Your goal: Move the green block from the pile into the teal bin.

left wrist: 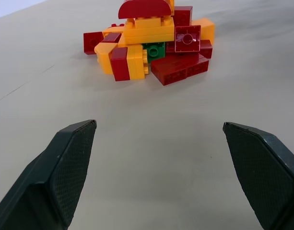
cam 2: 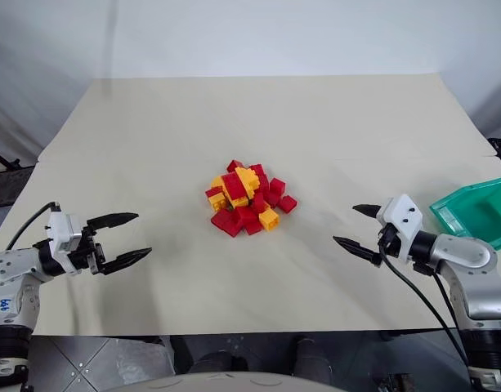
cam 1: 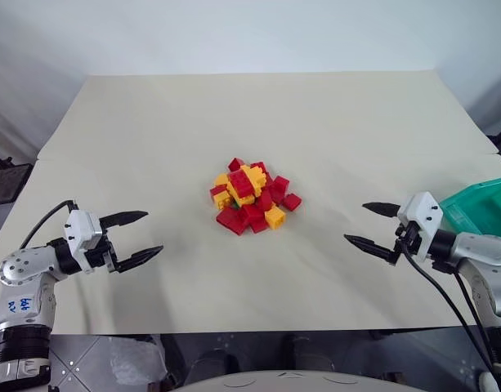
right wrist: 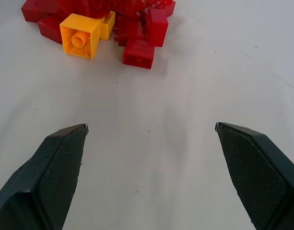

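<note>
The pile [cam 1: 250,198] of red and yellow studded bricks sits in the middle of the cream table. In the left wrist view the green block [left wrist: 154,50] shows low in the heap's near side, wedged between yellow and dark red bricks. The teal bin [cam 1: 479,189] stands at the table's right edge, just behind my right arm. My left gripper [cam 1: 154,232] hovers open to the left of the pile, pointing at it, with nothing between its fingers. Over on the right, my right gripper [cam 1: 355,222] is open too, empty, aimed at the pile.
The cream table [cam 1: 258,122] stretches wide around the pile, with bare surface between each gripper and the bricks. A seam in the cover runs across at about the pile's far side. Dark floor lies past the table's near edge.
</note>
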You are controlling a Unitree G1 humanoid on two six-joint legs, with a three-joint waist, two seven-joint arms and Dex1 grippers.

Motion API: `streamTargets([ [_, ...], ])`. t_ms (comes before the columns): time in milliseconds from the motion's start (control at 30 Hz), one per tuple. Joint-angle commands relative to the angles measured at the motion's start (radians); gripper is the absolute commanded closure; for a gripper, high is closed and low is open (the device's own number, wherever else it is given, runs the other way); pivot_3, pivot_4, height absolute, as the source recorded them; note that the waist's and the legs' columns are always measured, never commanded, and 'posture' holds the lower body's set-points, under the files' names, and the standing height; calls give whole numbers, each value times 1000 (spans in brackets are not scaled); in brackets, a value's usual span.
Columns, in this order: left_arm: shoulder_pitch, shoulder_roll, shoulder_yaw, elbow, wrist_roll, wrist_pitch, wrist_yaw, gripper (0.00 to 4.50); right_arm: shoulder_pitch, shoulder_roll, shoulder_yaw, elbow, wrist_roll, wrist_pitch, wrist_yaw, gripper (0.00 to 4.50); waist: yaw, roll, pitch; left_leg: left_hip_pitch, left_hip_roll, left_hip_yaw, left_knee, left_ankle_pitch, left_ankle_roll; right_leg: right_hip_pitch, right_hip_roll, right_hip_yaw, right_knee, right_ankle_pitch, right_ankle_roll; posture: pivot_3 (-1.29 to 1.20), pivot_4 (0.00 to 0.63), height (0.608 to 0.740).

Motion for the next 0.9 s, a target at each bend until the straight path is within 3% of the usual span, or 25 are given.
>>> streamTargets([
  [33, -16, 13, 9, -25, -16, 7, 0, 0, -5, 5, -31, -32, 19, -3, -10, 42, 0, 0, 0, 0, 0, 0, 0, 0, 0, 0, 0, 0, 0, 0, 0, 0, 150, 740],
  [367, -50, 14, 21, -45, -15, 149, 116, 0, -26, 7, -20, -16, 21, 7, -12, 42, 0, 0, 0, 0, 0, 0, 0, 0, 0, 0, 0, 0, 0, 0, 0, 0, 150, 740],
  [633, -49, 29, 47, -48, -25, 99, 102, 0, -56, 19, -11, 7, 22, 14, 3, 42, 0, 0, 0, 0, 0, 0, 1, 0, 0, 0, 0, 0, 1, 0, 0, 0, 150, 740],
  [733, -35, 43, 49, -68, -43, 131, 79, 615, -81, 31, -5, 21, 24, 12, 5, 0, -1, 0, 0, 0, 0, 0, 1, 0, 0, 0, 0, 0, 1, 0, 0, 0, 150, 740],
  [900, 10, 37, 118, -127, -136, 176, 57, 2117, -127, 44, 2, -17, 80, 64, 46, 0, -2, 0, 0, 0, 0, 0, 1, 0, 0, 0, 0, 1, 1, 0, 0, 0, 150, 740],
])
